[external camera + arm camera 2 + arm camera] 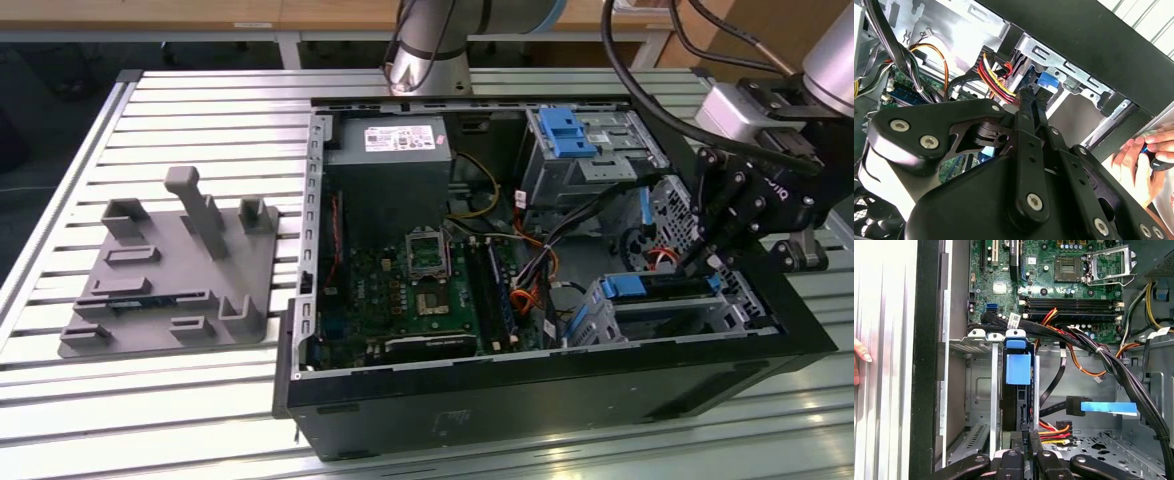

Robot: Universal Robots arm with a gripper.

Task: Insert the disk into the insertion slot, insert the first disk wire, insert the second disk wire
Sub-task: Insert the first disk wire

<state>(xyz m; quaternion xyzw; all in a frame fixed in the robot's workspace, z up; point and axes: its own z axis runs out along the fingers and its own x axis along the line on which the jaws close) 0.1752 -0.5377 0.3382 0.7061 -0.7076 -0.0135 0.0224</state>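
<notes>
The disk (1018, 369), seen edge-on with its blue carrier, sits inside the insertion slot (979, 390) of perforated metal; in the exterior view the disk (654, 288) lies in the low bay at the case's right. My gripper (1025, 440) hangs at the disk's open end, shut on the dark plug of the bundled red, yellow and black wires (1054, 431), the second disk wire. The bundle (996, 75) runs up to the gripper (1029, 95) beside the blue carrier (1046, 82). A thin red loop (655, 259) by the gripper (691, 266) may be the first disk wire.
A taller bay with a blue latch (574, 130) stands behind. Black cable bundles (1114, 365) and a black flat cable with a blue tag (1106, 407) cross the case. The motherboard (427, 290) and a grey fixture (174, 270) lie to the exterior view's left. A person's hand (1144, 155) rests outside the case.
</notes>
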